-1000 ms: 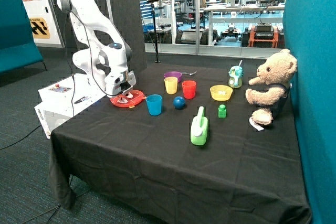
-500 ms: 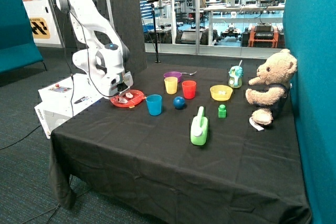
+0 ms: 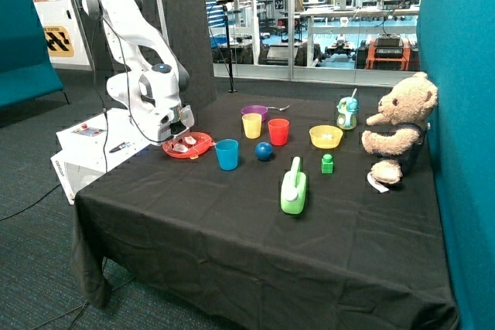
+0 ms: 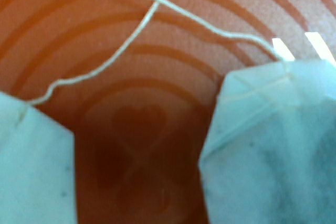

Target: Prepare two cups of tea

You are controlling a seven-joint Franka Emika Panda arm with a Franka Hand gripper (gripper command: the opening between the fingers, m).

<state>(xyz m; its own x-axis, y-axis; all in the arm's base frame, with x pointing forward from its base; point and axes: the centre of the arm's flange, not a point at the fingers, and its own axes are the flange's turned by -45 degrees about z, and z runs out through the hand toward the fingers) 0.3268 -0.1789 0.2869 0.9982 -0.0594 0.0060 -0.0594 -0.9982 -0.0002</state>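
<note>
The blue cup (image 3: pixel 227 154) stands next to a red plate (image 3: pixel 203 147) near the table's edge by the robot base. The yellow cup (image 3: pixel 252 125) stands farther back, beside a red tumbler (image 3: pixel 278 131). Small white tea bags (image 3: pixel 186 143) lie on the plate. My gripper (image 3: pixel 176 137) is down at the plate, on the side away from the blue cup. In the wrist view two white tea bags (image 4: pixel 273 145) (image 4: pixel 31 166) with thin strings lie close below on the red plate (image 4: pixel 142 119). Both cups look empty from here.
A purple bowl with a spoon (image 3: pixel 255 110) sits behind the yellow cup. A blue ball (image 3: pixel 264 151), a green jug (image 3: pixel 294 188), a green block (image 3: pixel 327 163), a yellow bowl with white pieces (image 3: pixel 326 137), a small toy bottle (image 3: pixel 347 113) and a teddy bear (image 3: pixel 396 127) stand across the table.
The arm's wrist has shifted a little away from the blue cup, toward the plate's outer side. The cups and other things have not moved.
</note>
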